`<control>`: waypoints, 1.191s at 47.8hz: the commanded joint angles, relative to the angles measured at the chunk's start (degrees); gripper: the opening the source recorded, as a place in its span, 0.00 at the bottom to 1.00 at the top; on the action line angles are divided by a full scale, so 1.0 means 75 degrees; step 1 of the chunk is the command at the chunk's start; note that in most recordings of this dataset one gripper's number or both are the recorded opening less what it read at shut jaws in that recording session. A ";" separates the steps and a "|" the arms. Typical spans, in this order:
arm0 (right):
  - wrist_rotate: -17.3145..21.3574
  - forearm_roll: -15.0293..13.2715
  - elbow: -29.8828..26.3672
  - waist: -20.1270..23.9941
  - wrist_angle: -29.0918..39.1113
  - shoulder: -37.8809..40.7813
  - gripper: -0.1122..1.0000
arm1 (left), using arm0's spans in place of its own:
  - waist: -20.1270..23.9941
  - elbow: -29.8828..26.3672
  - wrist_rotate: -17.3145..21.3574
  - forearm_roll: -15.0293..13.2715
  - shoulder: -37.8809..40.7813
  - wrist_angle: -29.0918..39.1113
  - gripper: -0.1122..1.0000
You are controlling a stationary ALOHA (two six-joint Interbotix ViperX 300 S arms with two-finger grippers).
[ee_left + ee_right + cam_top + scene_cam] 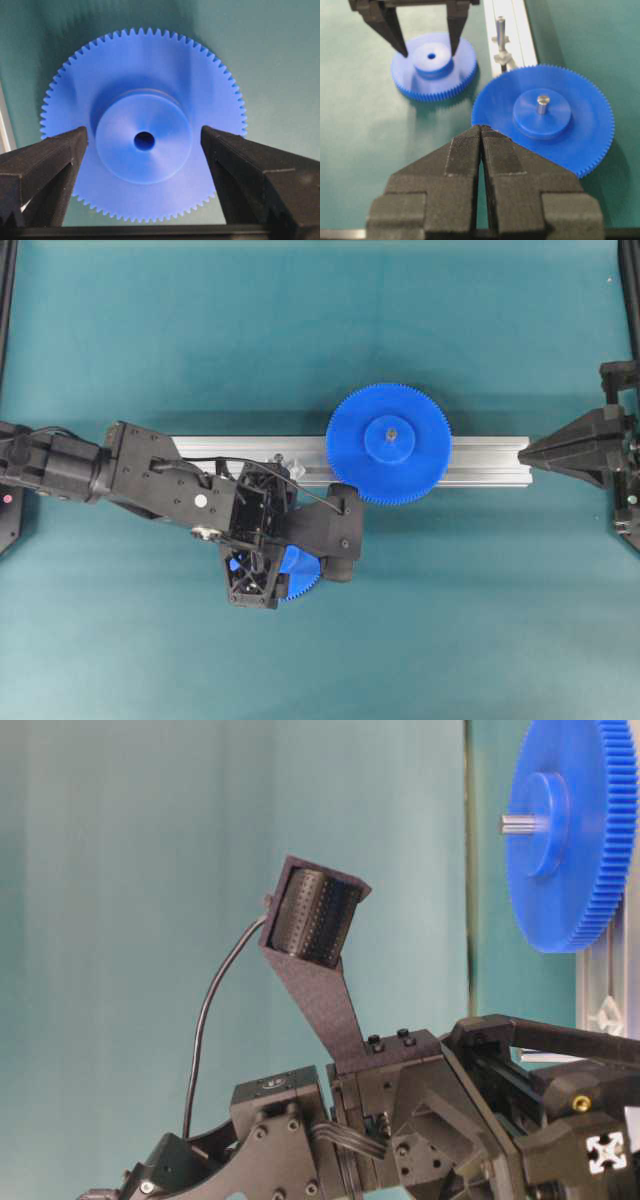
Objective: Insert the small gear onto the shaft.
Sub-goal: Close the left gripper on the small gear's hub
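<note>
closed right pincer (481, 131) waits nearest, idle. left pincer (145, 145) hangs spread wide, fingers either side of the small gear's (144, 125) hub; gear lies flat on the worktop (480, 600), hole upward, shaft (500, 26) just beside on the aluminium bar (480, 455).

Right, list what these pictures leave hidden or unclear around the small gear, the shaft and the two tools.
- Small blue toothed plastic gear: overhead, mostly covered by the left tool; the left wrist view shows it whole.
- Tiny silvery shaft on its clear base: overhead, only a sliver shows beside the left arm.
- Contact between the left tool's fingers and the hub: not settled in any view.
- Right tool: table-level view misses it.
</note>
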 commanded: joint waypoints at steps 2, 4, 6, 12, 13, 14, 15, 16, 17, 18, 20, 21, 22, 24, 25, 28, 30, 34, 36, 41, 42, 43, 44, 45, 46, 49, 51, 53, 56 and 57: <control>0.0070 0.0000 -0.0035 -0.0047 -0.0012 0.0000 0.16 | 0.0012 -0.0152 -0.0023 0.0012 -0.0105 -0.0023 0.93; 0.0070 0.0000 -0.0035 -0.0047 -0.0012 0.0000 0.16 | 0.0000 -0.0152 -0.0023 0.0012 -0.0105 -0.0023 0.93; 0.0070 0.0000 -0.0023 -0.0047 -0.0012 -0.0012 0.16 | 0.0012 -0.0152 -0.0023 0.0012 -0.0105 -0.0023 0.93; 0.0070 0.0000 0.0012 -0.0070 -0.0012 -0.0012 0.16 | 0.0000 -0.0105 -0.0023 0.0012 -0.0047 -0.0047 0.93; 0.0070 0.0000 0.0023 -0.0070 -0.0012 -0.0012 0.16 | 0.0012 -0.0094 -0.0023 0.0012 -0.0023 -0.0059 0.93; 0.0070 0.0000 0.0023 -0.0070 -0.0012 0.0000 0.16 | 0.0012 -0.0082 -0.0023 0.0012 -0.0023 -0.0059 0.93; 0.0070 0.0000 0.0023 -0.0070 -0.0023 -0.0012 0.16 | 0.0012 -0.0070 -0.0023 0.0012 0.0000 -0.0059 0.93; 0.0070 0.0000 0.0023 -0.0070 -0.0023 -0.0012 0.16 | 0.0012 -0.0070 -0.0035 0.0012 0.0012 -0.0070 0.93; 0.0070 0.0000 0.0047 -0.0070 -0.0023 0.0000 0.16 | 0.0000 -0.0047 -0.0035 0.0012 0.0023 -0.0082 0.93; 0.0070 0.0000 0.0047 -0.0082 -0.0023 -0.0012 0.16 | 0.0000 -0.0047 -0.0035 0.0012 0.0047 -0.0105 0.93; 0.0070 0.0000 0.0059 -0.0082 -0.0023 -0.0012 0.16 | 0.0000 -0.0023 -0.0035 0.0012 0.0070 -0.0129 0.93; 0.0070 0.0000 0.0059 -0.0082 -0.0023 -0.0012 0.16 | 0.0000 -0.0012 -0.0059 0.0012 0.0082 -0.0141 0.93; 0.0070 0.0000 0.0070 -0.0082 -0.0012 -0.0012 0.16 | 0.0000 0.0000 -0.0070 0.0012 0.0082 -0.0152 0.93; 0.0094 0.0000 0.0082 -0.0082 -0.0023 -0.0012 0.16 | 0.0000 0.0012 -0.0129 0.0012 0.0105 -0.0176 0.93; 0.0105 0.0000 0.0082 -0.0082 -0.0023 0.0000 0.16 | 0.0012 0.0047 -0.0164 0.0012 0.0117 -0.0211 0.93; 0.0152 -0.0012 0.0094 -0.0070 -0.0035 -0.0012 0.16 | 0.0012 0.0105 -0.0234 0.0012 0.0141 -0.0270 0.93; 0.0176 0.0000 0.0105 -0.0082 -0.0047 -0.0012 0.16 | 0.0000 0.0152 -0.0270 0.0012 0.0141 -0.0328 0.93; 0.0188 0.0000 0.0129 -0.0082 -0.0047 -0.0012 0.16 | 0.0000 0.0246 -0.0340 0.0012 0.0152 -0.0457 0.93; 0.0188 0.0000 0.0129 -0.0070 -0.0047 0.0000 0.16 | 0.0000 0.0293 -0.0387 0.0012 0.0141 -0.0504 0.93; 0.0188 0.0000 0.0117 -0.0105 -0.0047 -0.0012 0.16 | 0.0012 0.0434 -0.0492 0.0012 0.0105 -0.0645 0.93; 0.0188 0.0000 0.0129 -0.0105 -0.0047 -0.0012 0.16 | 0.0000 0.0457 -0.0504 0.0012 0.0105 -0.0668 0.93; 0.0188 0.0000 0.0129 -0.0105 -0.0047 -0.0023 0.16 | 0.0000 0.0457 -0.0516 0.0012 0.0105 -0.0691 0.93; 0.0188 0.0000 0.0117 -0.0105 -0.0047 -0.0023 0.16 | 0.0000 0.0469 -0.0516 0.0012 0.0094 -0.0715 0.93; 0.0188 0.0000 0.0117 -0.0105 -0.0047 -0.0035 0.16 | 0.0000 0.0469 -0.0516 0.0012 0.0094 -0.0715 0.93; 0.0188 0.0000 0.0129 -0.0105 -0.0047 -0.0035 0.16 | 0.0000 0.0469 -0.0516 0.0012 0.0094 -0.0727 0.93; 0.0199 0.0000 0.0129 -0.0117 -0.0035 -0.0047 0.16 | 0.0012 0.0469 -0.0516 0.0012 0.0082 -0.0727 0.93; 0.0199 0.0000 0.0117 -0.0117 -0.0035 -0.0047 0.16 | 0.0000 0.0469 -0.0516 0.0012 0.0070 -0.0727 0.93; 0.0199 0.0000 0.0117 -0.0117 -0.0035 -0.0059 0.16 | 0.0000 0.0457 -0.0516 0.0012 0.0094 -0.0738 0.93; 0.0199 0.0000 0.0117 -0.0117 -0.0035 -0.0070 0.16 | 0.0000 0.0457 -0.0516 0.0012 0.0094 -0.0750 0.93; 0.0199 0.0000 0.0129 -0.0117 -0.0023 -0.0059 0.16 | 0.0000 0.0457 -0.0516 0.0012 0.0105 -0.0750 0.93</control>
